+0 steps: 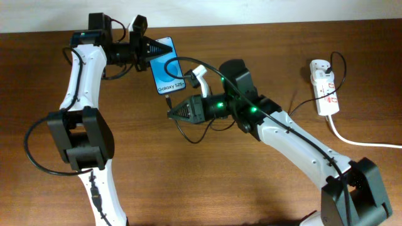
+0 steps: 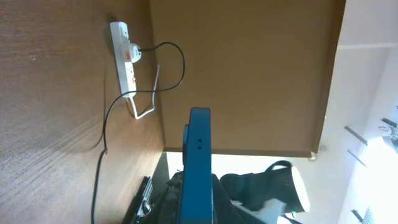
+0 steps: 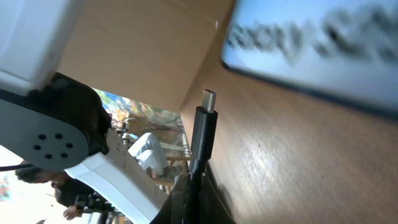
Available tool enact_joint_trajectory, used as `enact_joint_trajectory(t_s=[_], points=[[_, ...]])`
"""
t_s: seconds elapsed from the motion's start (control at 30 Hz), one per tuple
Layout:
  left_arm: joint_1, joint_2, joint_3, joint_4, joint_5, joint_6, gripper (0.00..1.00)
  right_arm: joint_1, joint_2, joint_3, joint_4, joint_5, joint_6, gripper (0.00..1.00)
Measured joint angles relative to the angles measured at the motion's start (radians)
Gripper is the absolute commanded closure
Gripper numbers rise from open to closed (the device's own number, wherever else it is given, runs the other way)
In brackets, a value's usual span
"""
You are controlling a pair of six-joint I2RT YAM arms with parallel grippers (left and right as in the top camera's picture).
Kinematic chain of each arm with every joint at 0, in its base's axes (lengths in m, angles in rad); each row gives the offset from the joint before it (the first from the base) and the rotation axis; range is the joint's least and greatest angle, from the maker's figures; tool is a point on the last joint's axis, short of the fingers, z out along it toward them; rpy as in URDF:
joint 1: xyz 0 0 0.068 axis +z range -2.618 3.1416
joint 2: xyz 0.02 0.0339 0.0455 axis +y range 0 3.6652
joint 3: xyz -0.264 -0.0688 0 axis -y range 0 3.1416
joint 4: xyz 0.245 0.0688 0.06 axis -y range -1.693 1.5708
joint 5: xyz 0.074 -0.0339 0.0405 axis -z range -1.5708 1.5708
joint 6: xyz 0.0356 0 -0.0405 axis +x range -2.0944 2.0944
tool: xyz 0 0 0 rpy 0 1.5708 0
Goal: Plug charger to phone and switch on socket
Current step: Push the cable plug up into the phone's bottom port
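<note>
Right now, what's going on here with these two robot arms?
The left end effector grips a black-framed smartphone with a bright blue screen by one end. The right end effector holds a thin black charger cable just behind its plug, aimed toward the phone's other end. A gap shows between them, so it isn't plugged in yet. The white power strip lies off to the right, with neither arm touching it.
</note>
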Motion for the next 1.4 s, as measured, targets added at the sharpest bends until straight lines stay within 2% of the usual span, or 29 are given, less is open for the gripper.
enact_joint_trajectory(t_s=[0.1,0.2,0.23,0.33,0.47,0.7,0.83,1.03,1.07,1.13,1.4], points=[[0.004,0.000,0.000,0.003,0.002,0.000,1.00,-0.050,0.000,-0.034,0.055,-0.038,0.030,0.96],[0.008,0.000,0.000,0.004,0.003,0.000,1.00,-0.069,0.002,-0.180,0.494,-0.062,0.197,0.96],[0.010,0.000,0.000,0.004,0.003,0.000,1.00,-0.080,0.003,-0.292,0.795,-0.088,0.335,0.96],[0.021,0.000,0.000,0.007,0.003,0.000,1.00,-0.096,0.006,-0.354,0.934,-0.108,0.508,0.96],[0.020,0.000,0.000,0.008,0.003,0.000,1.00,-0.093,0.006,-0.358,0.852,-0.103,0.558,0.96],[-0.046,0.000,0.000,0.008,0.002,0.000,1.00,-0.093,0.006,-0.358,0.827,-0.063,0.522,0.96],[-0.060,0.000,0.000,0.011,-0.003,0.000,1.00,-0.090,0.006,-0.358,0.808,-0.054,0.460,0.96],[-0.031,0.000,0.000,0.011,-0.043,-0.010,1.00,-0.043,0.004,-0.333,0.568,0.005,0.314,0.96],[-0.031,0.000,0.000,0.011,-0.052,-0.016,1.00,-0.043,-0.002,-0.305,0.452,0.021,0.270,0.96],[-0.032,0.000,0.000,0.011,-0.058,-0.024,1.00,-0.043,-0.004,-0.280,0.375,0.040,0.205,0.96],[-0.032,0.000,0.000,0.011,-0.058,-0.028,1.00,-0.043,-0.010,-0.197,0.372,0.043,0.138,0.96]])
